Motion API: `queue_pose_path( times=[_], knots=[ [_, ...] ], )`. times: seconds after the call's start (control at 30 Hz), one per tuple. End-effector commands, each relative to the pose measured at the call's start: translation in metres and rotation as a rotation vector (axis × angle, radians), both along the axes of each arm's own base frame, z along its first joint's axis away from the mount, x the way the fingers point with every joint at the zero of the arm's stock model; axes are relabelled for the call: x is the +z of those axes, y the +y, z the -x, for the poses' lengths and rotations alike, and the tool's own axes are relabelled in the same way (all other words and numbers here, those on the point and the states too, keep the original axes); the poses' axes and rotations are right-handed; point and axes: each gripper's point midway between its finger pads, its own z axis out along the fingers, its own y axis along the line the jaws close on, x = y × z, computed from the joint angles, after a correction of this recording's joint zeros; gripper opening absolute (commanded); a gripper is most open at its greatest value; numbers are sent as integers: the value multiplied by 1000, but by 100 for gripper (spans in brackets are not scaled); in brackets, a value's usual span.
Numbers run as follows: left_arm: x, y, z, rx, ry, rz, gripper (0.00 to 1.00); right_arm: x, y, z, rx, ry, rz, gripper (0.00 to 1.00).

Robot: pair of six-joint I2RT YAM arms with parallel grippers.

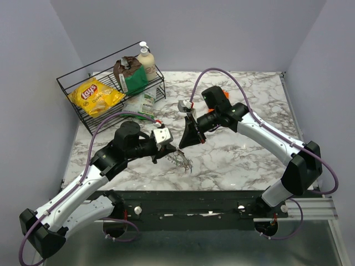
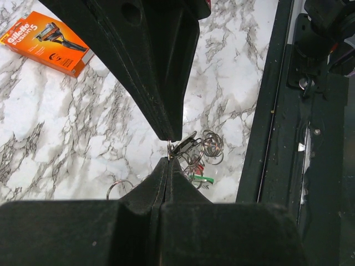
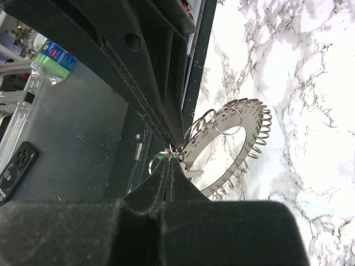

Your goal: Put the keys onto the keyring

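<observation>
White grey-veined marble tabletop (image 1: 233, 160) under the fingers (image 1: 187, 136), plain pale grey walls (image 1: 222, 33) beyond them, black metal frame (image 1: 199, 202) behind them, soft even light

A robot lab cell: plain pale walls (image 1: 222, 33) box in a marble-patterned table (image 1: 255, 88). The left arm (image 1: 77, 191) and right arm (image 1: 266, 130) are bolted at the table's near edge, a wire basket (image 1: 65, 88) of groceries at its far-left corner.
</observation>
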Motion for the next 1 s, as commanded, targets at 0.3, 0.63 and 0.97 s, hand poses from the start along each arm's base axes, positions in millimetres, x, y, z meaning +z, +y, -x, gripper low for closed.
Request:
queue_pose_path(
  times=[0.3, 0.63, 0.97],
  knots=[
    [17, -2, 12, -46, -33, 68, 0, -9, 2, -5, -31, -8, 26, 0],
    [25, -1, 14, -37, -52, 97, 0, -13, 2, -6, -35, -2, 34, 0],
    [33, -4, 16, -48, -58, 140, 0, -11, 0, -9, -76, -52, 24, 36]
  ],
)
